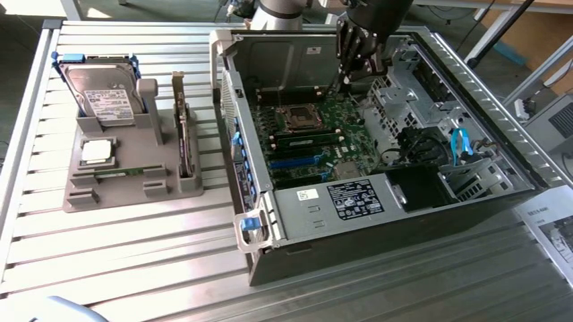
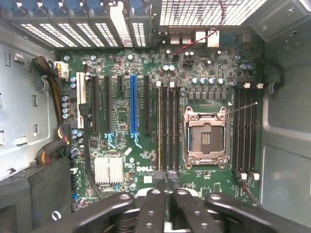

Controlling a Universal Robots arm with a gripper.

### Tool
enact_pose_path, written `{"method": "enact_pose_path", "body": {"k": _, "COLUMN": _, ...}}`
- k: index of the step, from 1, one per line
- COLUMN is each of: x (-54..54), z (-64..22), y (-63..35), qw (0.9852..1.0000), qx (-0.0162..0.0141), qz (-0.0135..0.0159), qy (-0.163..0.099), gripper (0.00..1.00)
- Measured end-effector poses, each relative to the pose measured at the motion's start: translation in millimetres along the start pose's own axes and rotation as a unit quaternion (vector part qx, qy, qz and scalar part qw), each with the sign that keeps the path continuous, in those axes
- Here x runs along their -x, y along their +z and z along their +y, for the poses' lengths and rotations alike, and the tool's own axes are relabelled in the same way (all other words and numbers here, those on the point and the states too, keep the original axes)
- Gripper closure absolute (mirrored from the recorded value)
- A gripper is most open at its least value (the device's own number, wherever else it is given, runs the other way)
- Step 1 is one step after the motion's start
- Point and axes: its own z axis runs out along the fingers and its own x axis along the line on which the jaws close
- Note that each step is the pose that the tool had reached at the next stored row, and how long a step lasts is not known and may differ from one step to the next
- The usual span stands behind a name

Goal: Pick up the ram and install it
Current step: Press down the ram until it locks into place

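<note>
The ram (image 2: pixel 159 128) is a thin stick seen edge-on, standing in one of the black memory slots beside the CPU socket (image 2: pixel 205 137). In the exterior view the ram (image 1: pixel 304 140) is a long dark green strip just in front of the socket. My gripper (image 2: pixel 165 177) hangs shut over the motherboard, its black fingertips (image 2: pixel 159 176) pressed together above the end of those slots, with nothing visible between them. From outside, the gripper (image 1: pixel 345 82) reaches down into the open computer case (image 1: pixel 501 127) at its far side, a little above the board.
On the exterior view's left, a grey holder (image 1: pixel 80 194) carries a silver hard drive (image 1: pixel 106 94), an upright expansion card (image 1: pixel 182 134) and a thin green strip (image 1: pixel 118 172) in its front groove. Case walls, a drive cage and cables surround the board.
</note>
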Motion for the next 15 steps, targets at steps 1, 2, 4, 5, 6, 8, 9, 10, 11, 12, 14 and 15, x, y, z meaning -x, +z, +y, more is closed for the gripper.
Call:
{"method": "enact_pose_path", "body": {"k": 1, "x": 0.0, "z": 0.0, "y": 0.0, "qw": 1.0, "qx": 0.0, "qz": 0.0, "qy": 0.0, "gripper": 0.89}}
{"method": "enact_pose_path", "body": {"k": 2, "x": 0.0, "z": 0.0, "y": 0.0, "qw": 1.0, "qx": 0.0, "qz": 0.0, "qy": 0.0, "gripper": 0.9}}
{"method": "enact_pose_path", "body": {"k": 4, "x": 0.0, "z": 0.0, "y": 0.0, "qw": 1.0, "qx": 0.0, "qz": 0.0, "qy": 0.0, "gripper": 0.9}}
{"method": "enact_pose_path", "body": {"k": 5, "x": 0.0, "z": 0.0, "y": 0.0, "qw": 1.0, "qx": 0.0, "qz": 0.0, "qy": 0.0, "gripper": 0.9}}
{"method": "enact_pose_path", "body": {"k": 6, "x": 0.0, "z": 0.0, "y": 0.0, "qw": 1.0, "qx": 0.0, "qz": 0.0, "qy": 0.0, "gripper": 0.9}}
{"method": "enact_pose_path", "body": {"k": 8, "x": 0.0, "z": 0.0, "y": 0.0, "qw": 1.0, "qx": 0.0, "qz": 0.0, "qy": 0.0, "gripper": 0.9}}
{"method": "enact_pose_path", "body": {"k": 9, "x": 0.0, "z": 0.0, "y": 0.0, "qw": 1.0, "qx": 0.0, "qz": 0.0, "qy": 0.0, "gripper": 0.9}}
{"method": "enact_pose_path", "body": {"k": 10, "x": 0.0, "z": 0.0, "y": 0.0, "qw": 1.0, "qx": 0.0, "qz": 0.0, "qy": 0.0, "gripper": 0.9}}
{"method": "enact_pose_path", "body": {"k": 11, "x": 0.0, "z": 0.0, "y": 0.0, "qw": 1.0, "qx": 0.0, "qz": 0.0, "qy": 0.0, "gripper": 0.9}}
{"method": "enact_pose_path", "body": {"k": 12, "x": 0.0, "z": -0.3, "y": 0.0, "qw": 1.0, "qx": 0.0, "qz": 0.0, "qy": 0.0, "gripper": 0.9}}
{"method": "enact_pose_path", "body": {"k": 14, "x": 0.0, "z": -2.4, "y": 0.0, "qw": 1.0, "qx": 0.0, "qz": 0.0, "qy": 0.0, "gripper": 0.9}}
{"method": "enact_pose_path", "body": {"k": 15, "x": 0.0, "z": -4.5, "y": 0.0, "qw": 1.0, "qx": 0.0, "qz": 0.0001, "qy": 0.0, "gripper": 0.9}}
